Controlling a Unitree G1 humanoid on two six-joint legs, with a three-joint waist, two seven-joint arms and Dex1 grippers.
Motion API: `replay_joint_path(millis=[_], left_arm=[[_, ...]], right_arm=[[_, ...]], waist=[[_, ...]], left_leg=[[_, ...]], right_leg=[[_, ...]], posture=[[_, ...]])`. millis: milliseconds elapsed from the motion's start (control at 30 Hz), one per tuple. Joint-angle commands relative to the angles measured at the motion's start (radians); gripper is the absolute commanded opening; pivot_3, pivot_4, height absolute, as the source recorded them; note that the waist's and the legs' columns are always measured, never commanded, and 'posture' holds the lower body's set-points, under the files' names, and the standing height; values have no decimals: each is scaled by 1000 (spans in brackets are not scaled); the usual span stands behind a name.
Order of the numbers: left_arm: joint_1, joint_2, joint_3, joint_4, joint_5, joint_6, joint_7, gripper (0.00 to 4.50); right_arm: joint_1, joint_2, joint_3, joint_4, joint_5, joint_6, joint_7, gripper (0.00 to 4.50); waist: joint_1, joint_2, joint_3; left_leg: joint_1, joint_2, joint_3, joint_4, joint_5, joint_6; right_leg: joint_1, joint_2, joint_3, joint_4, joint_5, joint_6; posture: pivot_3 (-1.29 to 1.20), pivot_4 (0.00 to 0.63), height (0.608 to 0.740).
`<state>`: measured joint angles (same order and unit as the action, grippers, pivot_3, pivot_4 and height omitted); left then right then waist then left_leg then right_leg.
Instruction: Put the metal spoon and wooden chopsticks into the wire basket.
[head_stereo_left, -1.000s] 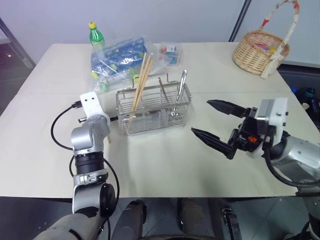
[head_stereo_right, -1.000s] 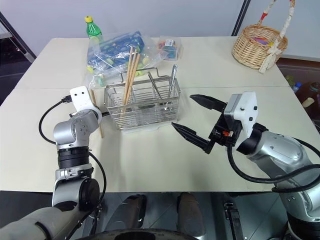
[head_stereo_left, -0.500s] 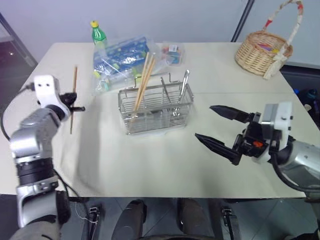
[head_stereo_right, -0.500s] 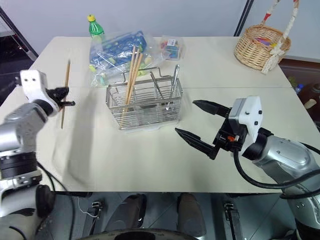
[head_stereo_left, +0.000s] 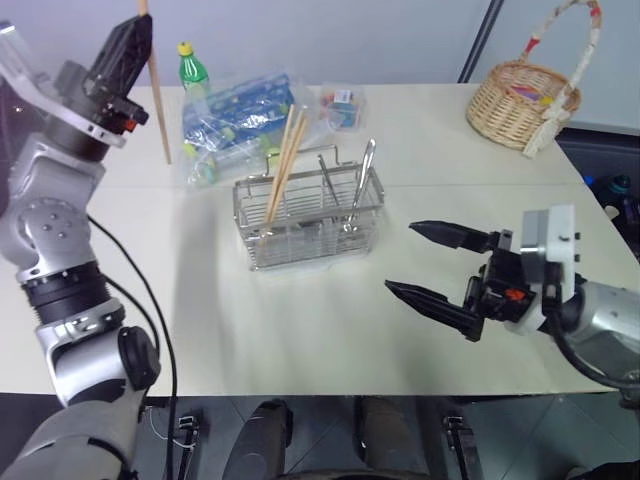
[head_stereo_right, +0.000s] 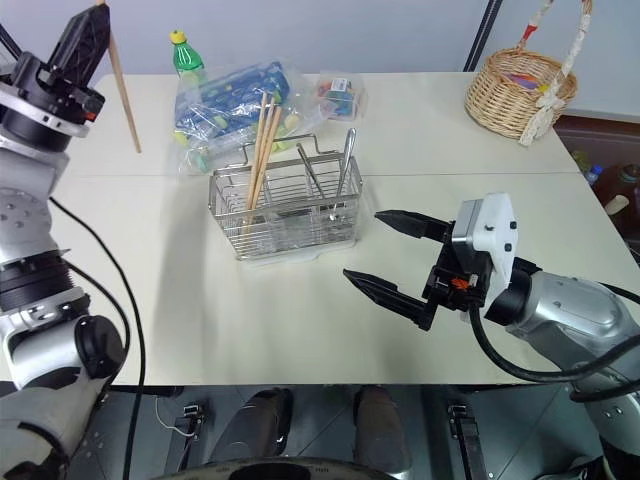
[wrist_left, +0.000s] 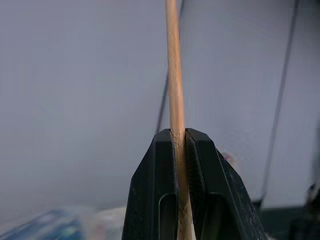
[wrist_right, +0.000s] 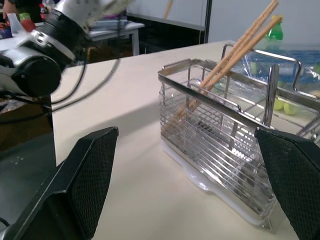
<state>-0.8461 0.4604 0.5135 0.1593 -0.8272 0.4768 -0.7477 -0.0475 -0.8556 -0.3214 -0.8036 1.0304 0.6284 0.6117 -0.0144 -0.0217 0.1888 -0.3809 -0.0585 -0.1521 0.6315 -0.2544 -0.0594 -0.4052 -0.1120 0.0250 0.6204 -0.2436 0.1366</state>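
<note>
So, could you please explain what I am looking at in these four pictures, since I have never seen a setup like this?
This is a two-armed robot at a table. Two pictures come from cameras in its head, looking down over its arms; the other two come from a camera on each wrist, looking along that gripper's black fingers. The left gripper is raised high and shut on one wooden chopstick, seen close up in the left wrist view. The right gripper hangs open beside the wire basket, which already holds other chopsticks and a metal spoon. Also on the table are a green bottle, a plastic bag of items and a wicker basket.
</note>
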Motion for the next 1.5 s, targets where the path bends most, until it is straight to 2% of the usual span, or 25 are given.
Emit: replay_joint_path(millis=[33,267,567,867,1100,1233,1400,1433,1500], left_arm=[[-33,-51,2,40,-33,-61,-11,54],[-54,-149,-41,118,-14,-153,-24,54],[-46,-225,-133,124,-13,-138,-62,54],[8,-249,-182,72,-15,-117,-58,54],[62,-232,-185,28,-18,-100,-51,54],[103,-217,-190,9,-13,-87,-57,1628],[145,-203,-179,-16,-16,-79,-40,4269],[151,-201,-178,-21,-14,-78,-36,4450],[159,-197,-178,-33,-15,-75,-27,4450]], right_arm=[[-35,26,29,-10,-31,-30,-21,4500],[-63,80,87,4,-112,-56,-43,4500],[-69,102,106,-13,-123,-50,-65,4500],[-55,96,96,-47,-86,-34,-103,4500],[-57,97,99,-42,-90,-38,-112,4500],[-68,99,107,-31,-96,-40,-110,4500],[-80,103,116,-20,-100,-41,-105,4500],[-83,103,118,-15,-101,-42,-102,4500],[-88,103,120,-9,-103,-42,-97,4500]], waist=[[1,0,0],[2,0,0],[0,0,0],[1,0,0],[3,0,0],[2,0,0],[3,0,0],[3,0,0],[3,0,0]], left_leg=[[0,0,0,0,0,0],[-1,0,0,0,0,0],[-1,0,0,0,0,0],[-1,0,0,0,0,0],[-1,0,0,0,0,0],[-1,0,0,0,0,0],[-1,0,0,0,0,0],[-1,0,0,0,0,0],[-1,0,0,0,0,0]], right_leg=[[0,0,0,0,0,0],[0,0,0,0,0,0],[0,0,0,0,0,0],[0,0,0,0,0,0],[0,0,0,0,0,0],[0,0,0,0,0,0],[0,0,0,-1,0,0],[0,0,0,-1,0,0],[0,0,0,0,0,0]], posture=[[0,150,740],[0,150,740],[0,150,740],[0,150,740],[0,150,740],[0,150,740],[0,150,740],[0,150,740],[0,150,740]])
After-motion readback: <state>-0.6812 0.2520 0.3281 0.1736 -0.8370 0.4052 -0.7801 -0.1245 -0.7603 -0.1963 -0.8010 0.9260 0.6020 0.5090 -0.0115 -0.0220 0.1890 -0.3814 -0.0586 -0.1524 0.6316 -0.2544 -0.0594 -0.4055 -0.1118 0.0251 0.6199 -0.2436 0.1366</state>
